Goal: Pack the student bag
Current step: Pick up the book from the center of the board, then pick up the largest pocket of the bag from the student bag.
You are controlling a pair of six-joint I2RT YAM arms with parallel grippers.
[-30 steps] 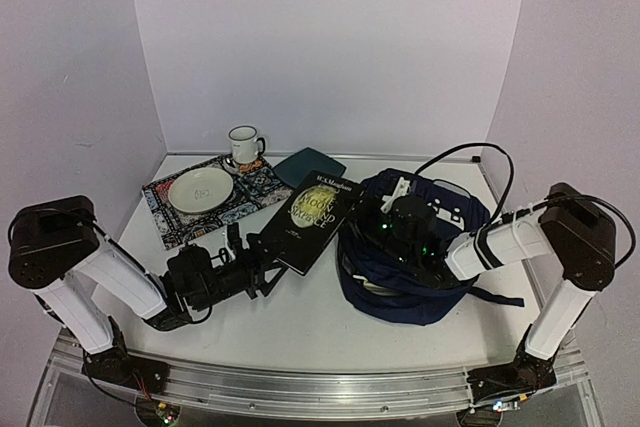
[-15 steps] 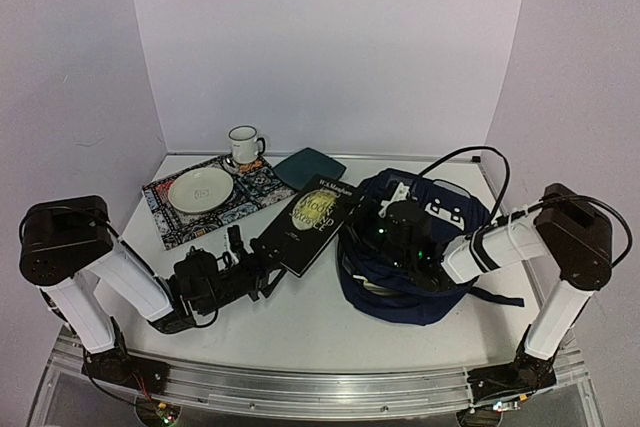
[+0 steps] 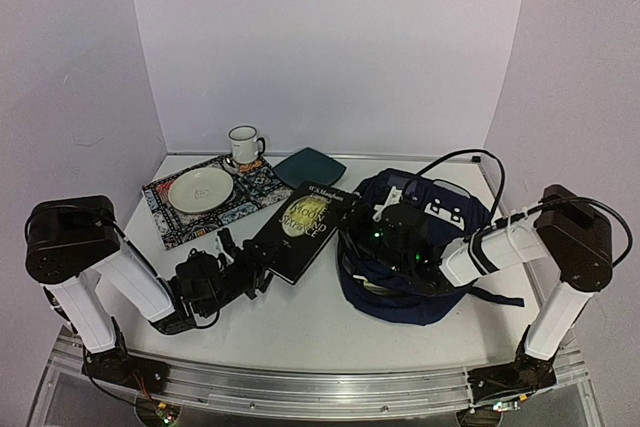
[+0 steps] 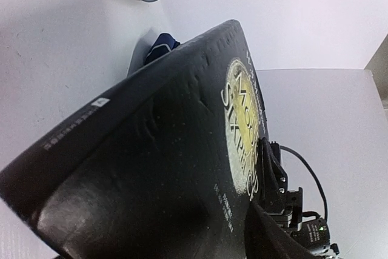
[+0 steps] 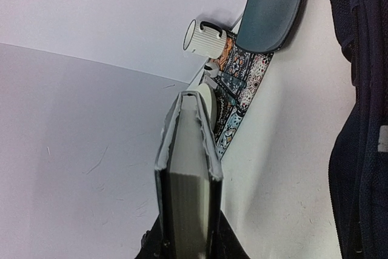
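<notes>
The student bag (image 3: 425,299), a large navy backpack, lies open at the right of the table; its fabric also fills the right edge of the right wrist view (image 5: 364,150). A black book (image 3: 300,222) with a gold disc on its cover lies tilted between the two arms. My right gripper (image 3: 372,232) is shut on the book's right edge; in its own view the book (image 5: 188,168) stands edge-on between the jaws (image 5: 187,238). My left gripper (image 3: 250,265) is at the book's near-left corner. The cover (image 4: 182,150) fills the left wrist view, hiding most of the fingers (image 4: 270,238).
At the back left, a patterned mat (image 3: 255,187) carries a cream plate (image 3: 200,188) and a white mug (image 3: 243,145). A dark teal square plate (image 3: 310,165) lies behind the book. Lilac walls close in the table on three sides.
The book has shifted a little left, toward the left gripper, carried by the right gripper. The left gripper has stayed at the book's near corner.
</notes>
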